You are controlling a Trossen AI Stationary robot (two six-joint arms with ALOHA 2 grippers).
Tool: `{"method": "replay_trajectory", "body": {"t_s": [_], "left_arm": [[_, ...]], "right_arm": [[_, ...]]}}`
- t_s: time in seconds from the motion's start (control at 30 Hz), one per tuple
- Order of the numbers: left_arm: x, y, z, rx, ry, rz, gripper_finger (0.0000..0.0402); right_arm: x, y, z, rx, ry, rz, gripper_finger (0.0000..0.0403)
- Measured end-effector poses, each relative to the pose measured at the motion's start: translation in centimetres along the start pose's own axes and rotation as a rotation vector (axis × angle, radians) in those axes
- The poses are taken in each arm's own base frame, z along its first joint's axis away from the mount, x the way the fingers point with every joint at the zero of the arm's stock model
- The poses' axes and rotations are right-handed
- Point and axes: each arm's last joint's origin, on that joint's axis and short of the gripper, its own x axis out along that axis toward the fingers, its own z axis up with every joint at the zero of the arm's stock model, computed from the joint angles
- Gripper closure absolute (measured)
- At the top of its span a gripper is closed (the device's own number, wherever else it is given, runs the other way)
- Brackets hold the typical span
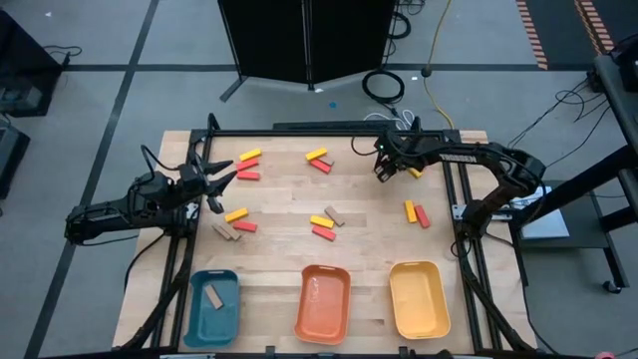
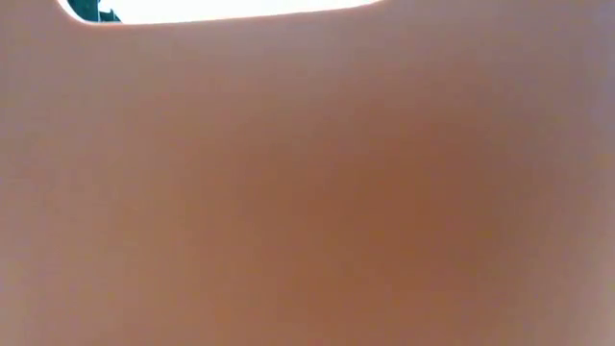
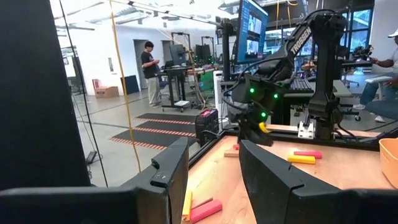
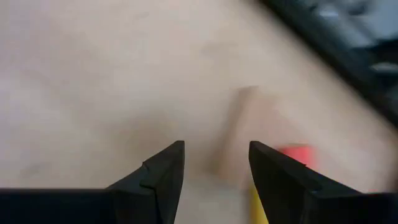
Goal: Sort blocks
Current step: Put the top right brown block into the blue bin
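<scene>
With the right gripper [image 4: 214, 168] open and empty above the tabletop [image 4: 93, 74], centre the blurred, apparently tan block [image 4: 239, 124] between the fingers before closing.

Wooden table [image 1: 369, 214] — scattered blocks [image 1: 324, 226], plus blue [image 1: 213, 307], orange [image 1: 323, 303], yellow trays [image 1: 418, 298].

Left arm reaches in from left table edge, forearm low and near level, wrist pointing toward table's right side. Left gripper [image 1: 212, 182] over left part of table, fingers [image 3: 168, 180] apart, nothing between them. Right arm comes from right edge, elbow bent, forearm running left along far side. Right gripper [image 1: 382, 168] points down near far edge, fingers [image 4: 163, 174] parted, empty gap, above tabletop.
</scene>
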Motion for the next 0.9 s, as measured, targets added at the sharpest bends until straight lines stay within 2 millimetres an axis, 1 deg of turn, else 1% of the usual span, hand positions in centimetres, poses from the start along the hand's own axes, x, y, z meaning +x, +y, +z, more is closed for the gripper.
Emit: {"method": "replay_trajectory", "body": {"t_s": [0.1, 0.17, 0.3, 0.4, 0.53, 0.6, 0.7, 0.8, 0.9], "left_arm": [[0.0, 0.0, 0.0, 0.000, -0.001, 0.000, 0.0261], [0.0, 0.0, 0.0, 0.000, -0.001, 0.000, 0.0261], [0.0, 0.0, 0.0, -0.001, -0.001, 0.000, 0.0261], [0.0, 0.0, 0.0, -0.001, 0.000, 0.000, 0.0261], [0.0, 0.0, 0.0, -0.001, 0.000, 0.000, 0.0261], [0.0, 0.0, 0.0, -0.001, -0.001, 0.000, 0.0261], [0.0, 0.0, 0.0, -0.001, -0.001, 0.000, 0.0261], [0.0, 0.0, 0.0, -0.002, -0.001, 0.000, 0.0261], [0.0, 0.0, 0.0, -0.021, -0.002, 0.000, 0.0261]], "right_arm": [[0.2, 0.0, 0.0, 0.073, -0.002, -0.019, 0.0227], [0.6, 0.2, -0.2, 0.121, 0.013, -0.022, 0.0227], [1.5, 0.6, -1.6, 0.236, 0.055, -0.043, 0.0227], [1.9, 1.0, -3.0, 0.265, 0.039, -0.112, 0.0227], [2.4, 1.1, -3.8, 0.282, -0.001, -0.144, 0.0227], [2.5, 1.1, -3.9, 0.286, -0.020, -0.132, 0.0227], [2.7, 1.1, -3.4, 0.297, -0.053, -0.114, 0.0227], [3.0, 0.5, -3.1, 0.331, -0.047, -0.084, 0.0227], [3.2, -0.1, -3.0, 0.348, -0.034, -0.098, 0.0227]]}}
